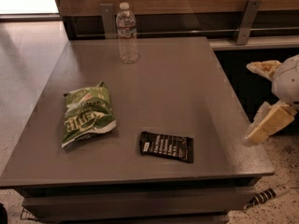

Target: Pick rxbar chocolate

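The rxbar chocolate (167, 146) is a small flat black wrapper with rows of white text and a small white patch. It lies on the grey table (187, 78), near the front edge and a little right of centre. My gripper (256, 102) hangs in the air beyond the table's right edge, to the right of the bar and well apart from it. Its cream fingers (270, 123) point left, are spread apart, and hold nothing.
A crinkled green chip bag (87, 114) lies on the left of the table. A clear water bottle (126, 32) stands upright at the back. A wooden wall with metal brackets (246, 20) runs behind the table. A striped object (265, 196) lies on the floor at lower right.
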You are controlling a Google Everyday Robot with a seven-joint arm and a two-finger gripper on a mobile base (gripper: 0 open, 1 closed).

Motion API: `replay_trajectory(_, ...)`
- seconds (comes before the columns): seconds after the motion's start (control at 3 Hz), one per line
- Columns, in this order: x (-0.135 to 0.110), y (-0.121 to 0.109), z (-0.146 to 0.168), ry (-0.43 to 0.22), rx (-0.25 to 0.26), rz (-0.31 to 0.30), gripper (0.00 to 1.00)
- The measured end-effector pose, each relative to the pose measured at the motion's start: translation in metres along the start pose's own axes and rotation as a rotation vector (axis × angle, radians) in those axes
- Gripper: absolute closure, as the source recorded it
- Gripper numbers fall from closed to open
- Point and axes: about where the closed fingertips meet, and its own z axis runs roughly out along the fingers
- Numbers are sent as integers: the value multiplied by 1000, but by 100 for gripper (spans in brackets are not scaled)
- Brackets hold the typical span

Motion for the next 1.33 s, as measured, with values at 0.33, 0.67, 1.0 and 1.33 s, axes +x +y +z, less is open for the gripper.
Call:
replay_trajectory(0.33,-11,13,27,-295,-24,47,0)
replay_trajectory(0.67,-37,22,29,-497,-53,92,0)
replay_trajectory(1.0,-60,39,21,-614,-62,112,0)
replay_trajectory(1.33,-61,40,22,-616,-62,112,0)
